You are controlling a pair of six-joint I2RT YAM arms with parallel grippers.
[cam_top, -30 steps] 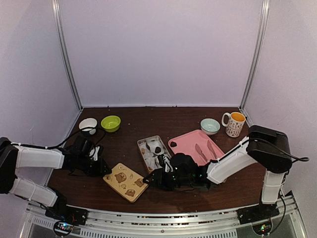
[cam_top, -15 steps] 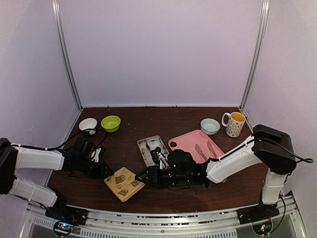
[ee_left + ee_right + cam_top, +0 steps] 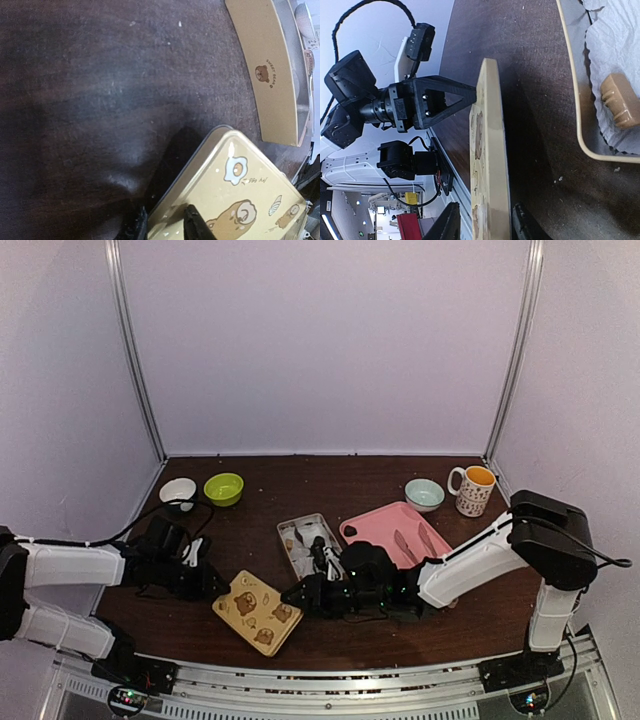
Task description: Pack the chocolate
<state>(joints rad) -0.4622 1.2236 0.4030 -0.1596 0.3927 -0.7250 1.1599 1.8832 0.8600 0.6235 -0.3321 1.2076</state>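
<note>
The tan lid (image 3: 258,612) with printed bears hangs a little above the table between both grippers. My left gripper (image 3: 213,586) is shut on its left corner; in the left wrist view the fingers (image 3: 192,225) pinch the lid (image 3: 240,200). My right gripper (image 3: 294,597) is shut on its right edge; in the right wrist view the jaws straddle the edge-on lid (image 3: 490,150). The open tin (image 3: 308,543) lies behind, lined with white paper. One light brown chocolate lump (image 3: 620,100) lies in it. Other chocolate is too small to tell.
A pink tray (image 3: 400,535) with cutlery lies right of the tin. A white bowl (image 3: 178,490) and a green bowl (image 3: 223,488) stand at the back left. A teal bowl (image 3: 424,494) and a patterned mug (image 3: 473,490) stand at the back right.
The lid already had both grippers at its ends; it has stayed in about the same place and tilt, held at both ends.
</note>
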